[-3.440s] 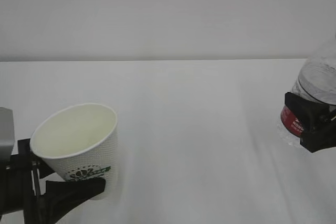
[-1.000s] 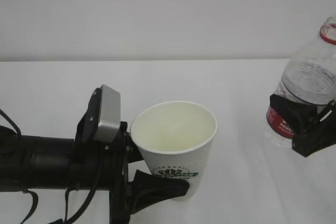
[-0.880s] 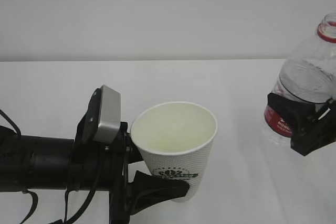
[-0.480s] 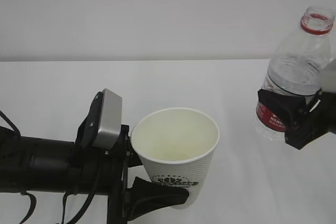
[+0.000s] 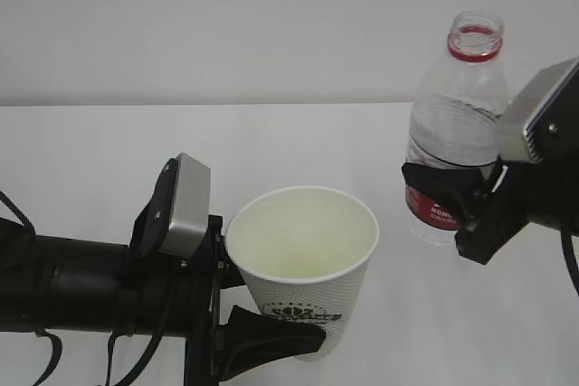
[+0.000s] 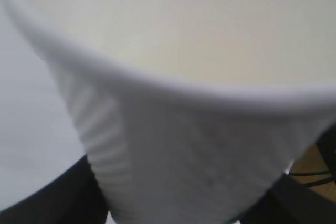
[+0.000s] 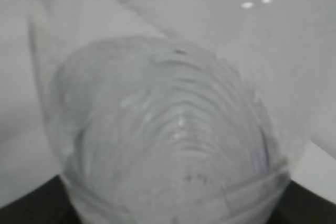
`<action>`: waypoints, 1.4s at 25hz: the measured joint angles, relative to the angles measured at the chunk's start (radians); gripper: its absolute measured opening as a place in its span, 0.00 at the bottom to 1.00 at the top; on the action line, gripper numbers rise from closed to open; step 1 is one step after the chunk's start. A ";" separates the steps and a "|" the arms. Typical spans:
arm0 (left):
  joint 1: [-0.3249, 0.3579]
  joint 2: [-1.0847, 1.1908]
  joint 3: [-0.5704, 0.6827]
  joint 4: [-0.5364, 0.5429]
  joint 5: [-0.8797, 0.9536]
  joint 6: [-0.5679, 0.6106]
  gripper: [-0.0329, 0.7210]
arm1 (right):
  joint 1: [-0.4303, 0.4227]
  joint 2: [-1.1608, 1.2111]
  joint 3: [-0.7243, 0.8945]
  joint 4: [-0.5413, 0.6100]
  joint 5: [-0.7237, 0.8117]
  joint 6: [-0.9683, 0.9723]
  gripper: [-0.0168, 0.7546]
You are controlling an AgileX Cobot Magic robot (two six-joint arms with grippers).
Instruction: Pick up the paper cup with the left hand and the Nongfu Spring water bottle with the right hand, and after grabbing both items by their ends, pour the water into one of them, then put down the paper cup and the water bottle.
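**Both picked up, pouring not begun**

The left claw (image 5: pixel 258 336) grips the paper cup (image 5: pixel 303 264) low on its body, upright above the white surface (image 5: pixel 298 142). The right claw (image 5: pixel 457 210) clasps the water bottle (image 5: pixel 452 133) at its red label, upright, uncapped, just right of the cup. No stream of water shows. Tilting, pouring and setting both down appear to remain.

Both arms were matte black. The left hand (image 5: pixel 262 336) had a thick tubular forearm, thin black cables looping along and under it, and a silver-grey rectangular block (image 5: pixel 185 205) with rounded corners near the wrist. The right hand (image 5: pixel 452 201) carried a matching grey block (image 5: pixel 541 113), small dark screw dots on its face, plus one black cable. Jaws were black, angular.
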State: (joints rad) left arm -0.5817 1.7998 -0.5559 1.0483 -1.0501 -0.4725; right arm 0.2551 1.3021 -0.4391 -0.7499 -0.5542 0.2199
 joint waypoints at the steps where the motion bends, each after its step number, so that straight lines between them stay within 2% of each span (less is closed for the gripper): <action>1: 0.000 0.000 0.000 0.002 0.000 0.000 0.67 | 0.013 0.000 -0.009 -0.002 0.008 0.000 0.61; 5: 0.000 0.000 0.000 0.011 0.000 0.000 0.67 | 0.023 0.000 -0.046 -0.014 0.014 0.000 0.61; 16: 0.000 0.000 0.000 0.030 -0.002 0.000 0.67 | 0.033 0.002 -0.091 -0.139 0.040 -0.008 0.61; 26: 0.000 0.000 0.000 0.038 -0.016 0.000 0.67 | 0.035 0.084 -0.125 -0.208 0.018 -0.046 0.61; 35: 0.000 0.000 -0.011 0.042 -0.016 0.000 0.67 | 0.123 0.137 -0.194 -0.212 0.022 -0.170 0.61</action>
State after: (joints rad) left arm -0.5817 1.7998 -0.5666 1.0902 -1.0657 -0.4725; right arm 0.3786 1.4393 -0.6336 -0.9618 -0.5324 0.0496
